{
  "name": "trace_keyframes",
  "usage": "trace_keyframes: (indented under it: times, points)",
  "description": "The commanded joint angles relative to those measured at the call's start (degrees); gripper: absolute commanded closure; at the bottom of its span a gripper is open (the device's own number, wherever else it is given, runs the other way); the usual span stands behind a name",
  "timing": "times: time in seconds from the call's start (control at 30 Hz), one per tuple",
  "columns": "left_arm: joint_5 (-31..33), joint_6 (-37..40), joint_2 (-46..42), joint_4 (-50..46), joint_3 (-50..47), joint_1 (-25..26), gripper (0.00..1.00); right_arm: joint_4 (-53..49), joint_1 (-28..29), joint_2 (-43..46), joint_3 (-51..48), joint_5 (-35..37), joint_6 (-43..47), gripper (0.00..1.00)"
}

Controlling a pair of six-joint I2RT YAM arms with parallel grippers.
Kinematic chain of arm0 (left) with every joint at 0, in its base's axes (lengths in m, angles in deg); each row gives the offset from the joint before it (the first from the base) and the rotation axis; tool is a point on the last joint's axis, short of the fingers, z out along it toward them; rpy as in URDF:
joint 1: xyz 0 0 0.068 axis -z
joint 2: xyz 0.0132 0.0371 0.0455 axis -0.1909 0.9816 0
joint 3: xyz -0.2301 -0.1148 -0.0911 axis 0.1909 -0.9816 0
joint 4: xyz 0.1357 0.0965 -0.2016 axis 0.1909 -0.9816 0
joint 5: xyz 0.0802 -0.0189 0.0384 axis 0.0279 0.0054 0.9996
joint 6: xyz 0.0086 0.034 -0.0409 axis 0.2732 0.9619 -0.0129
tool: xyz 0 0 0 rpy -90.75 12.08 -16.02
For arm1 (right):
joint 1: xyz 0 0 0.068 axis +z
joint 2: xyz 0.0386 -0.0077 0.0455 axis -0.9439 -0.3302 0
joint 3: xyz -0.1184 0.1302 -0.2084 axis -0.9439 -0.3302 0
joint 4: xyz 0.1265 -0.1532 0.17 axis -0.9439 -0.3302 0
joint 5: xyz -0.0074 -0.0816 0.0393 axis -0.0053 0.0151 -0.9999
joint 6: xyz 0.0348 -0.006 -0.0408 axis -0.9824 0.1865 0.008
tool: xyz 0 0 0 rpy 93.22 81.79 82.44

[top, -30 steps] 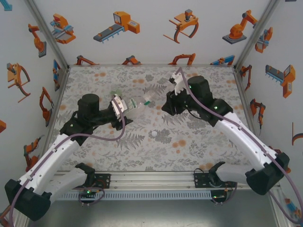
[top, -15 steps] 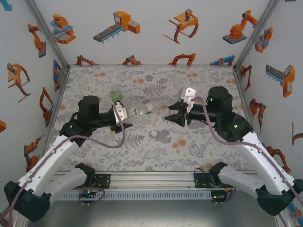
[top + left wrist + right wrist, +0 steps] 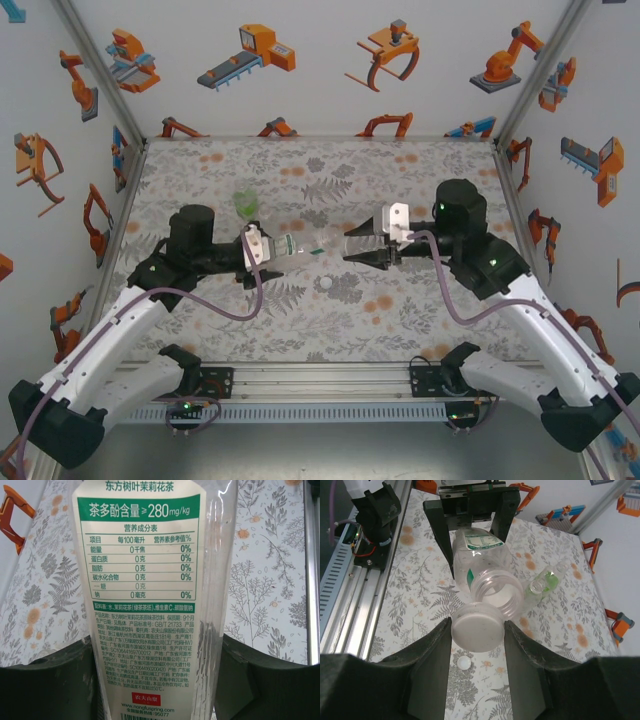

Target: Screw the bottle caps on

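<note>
While the labelled bottle [image 3: 298, 243] is held level over the floral table [image 3: 400, 310], the left gripper [image 3: 262, 248] is clamped around its body, one dark finger on either side of the green-and-white printed label, as the left wrist view shows close up [image 3: 145, 605]. The bottle's open mouth faces the right gripper [image 3: 477, 630], whose fingers are closed on a round white cap [image 3: 476, 631]. This cap sits just in front of the mouth and overlaps its rim on one side; whether they touch I cannot tell. Beyond the labelled bottle, toward the back wall, a green-tinted bottle [image 3: 244, 204] sits on the table. On the near side of the labelled bottle, below its mouth, a small loose cap [image 3: 325, 284] rests on the table.
</note>
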Motion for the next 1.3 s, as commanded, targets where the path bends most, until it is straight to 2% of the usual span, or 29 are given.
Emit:
trace_keyframes:
  times: [0.0,0.2,0.67,1.03,1.27]
  points:
    - [-2.2,1.9,0.0,-1.4,-0.1,0.4,1.0,0.9,-0.1,-0.7,2.4,-3.8,2.0,0.86]
    - [-3.1,2.9,-0.1,-2.9,0.1,1.3,1.0,0.7,-0.1,-1.9,3.5,-4.5,2.6,0.86]
    - [-4.9,3.3,-0.2,-3.4,0.3,2.1,1.0,-7.0,0.0,-4.6,7.1,-10.8,6.6,0.86]
    - [-2.9,0.6,0.1,-2.4,0.7,2.2,1.0,-9.7,1.5,-5.5,7.9,-7.2,7.4,0.86]
    - [-2.8,-1.2,0.6,-2.4,1.4,2.2,1.0,-16.1,3.5,-6.8,10.2,-2.7,11.6,0.86]
